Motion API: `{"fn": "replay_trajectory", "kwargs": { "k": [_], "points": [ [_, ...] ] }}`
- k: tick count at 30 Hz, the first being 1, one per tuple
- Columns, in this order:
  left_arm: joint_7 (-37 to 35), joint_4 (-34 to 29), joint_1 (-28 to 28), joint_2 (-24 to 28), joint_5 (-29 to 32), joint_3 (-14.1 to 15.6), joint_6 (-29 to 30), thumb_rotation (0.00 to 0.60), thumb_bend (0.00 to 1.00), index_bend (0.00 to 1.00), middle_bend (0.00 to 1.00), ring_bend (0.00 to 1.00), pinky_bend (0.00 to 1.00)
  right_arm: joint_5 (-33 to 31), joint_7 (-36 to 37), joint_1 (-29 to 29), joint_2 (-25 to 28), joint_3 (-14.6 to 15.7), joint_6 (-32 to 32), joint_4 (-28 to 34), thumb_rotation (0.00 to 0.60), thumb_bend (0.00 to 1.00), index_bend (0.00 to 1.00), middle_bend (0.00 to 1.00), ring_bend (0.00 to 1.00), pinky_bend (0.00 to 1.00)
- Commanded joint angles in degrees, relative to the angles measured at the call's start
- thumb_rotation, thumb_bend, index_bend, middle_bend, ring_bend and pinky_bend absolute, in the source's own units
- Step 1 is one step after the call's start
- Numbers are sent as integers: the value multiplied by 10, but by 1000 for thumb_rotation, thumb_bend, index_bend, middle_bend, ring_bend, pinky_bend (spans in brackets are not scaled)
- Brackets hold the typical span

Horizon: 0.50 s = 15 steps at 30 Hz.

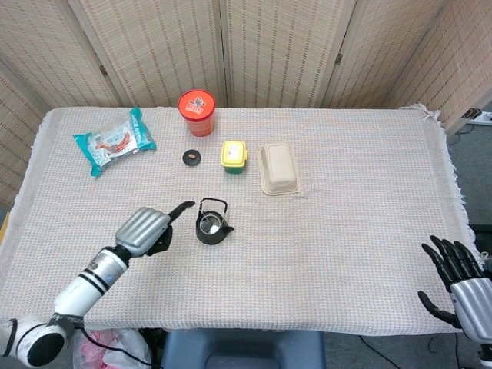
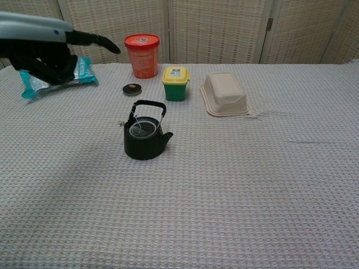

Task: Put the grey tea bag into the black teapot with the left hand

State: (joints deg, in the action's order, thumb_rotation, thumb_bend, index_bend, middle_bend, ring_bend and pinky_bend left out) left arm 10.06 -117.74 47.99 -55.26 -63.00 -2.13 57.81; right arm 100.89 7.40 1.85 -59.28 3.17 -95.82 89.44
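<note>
We see the grey tea bag [image 2: 141,128] inside the black teapot [image 2: 145,137]. Left hand [image 1: 146,230] left of teapot, fingers curled, empty; right hand [image 1: 460,276] spread. No writing legible.

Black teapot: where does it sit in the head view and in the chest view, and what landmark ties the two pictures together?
Head view: the teapot stands left of centre, near the table's front half, just right of the left hand.
Chest view: the teapot is left of centre, mid-height, with the left hand raised at upper left.
Shared landmark: the yellow-lidded box lies behind the teapot, slightly right.
</note>
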Motion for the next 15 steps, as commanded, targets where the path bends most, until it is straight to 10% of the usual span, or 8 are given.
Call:
{"fn": "replay_trajectory", "kwargs": {
  "k": [1,8,15],
  "points": [
    [-108,8,-189,79,-216,51,232,600,905,45,812,776,995,-3,-3,-2,0,0,6,2,600,238,0,0,0,0],
    [-70,126,-360,21,-240,117,370,600,284,0,51,92,432,-31,-20,-21,-2,-7,54,15,600,238,0,0,0,0],
    [-80,264,-451,-100,-180,91,427,600,213,0,0,0,231,-55,-47,-31,-7,-14,84,29,600,240,0,0,0,0]
  ]
}}
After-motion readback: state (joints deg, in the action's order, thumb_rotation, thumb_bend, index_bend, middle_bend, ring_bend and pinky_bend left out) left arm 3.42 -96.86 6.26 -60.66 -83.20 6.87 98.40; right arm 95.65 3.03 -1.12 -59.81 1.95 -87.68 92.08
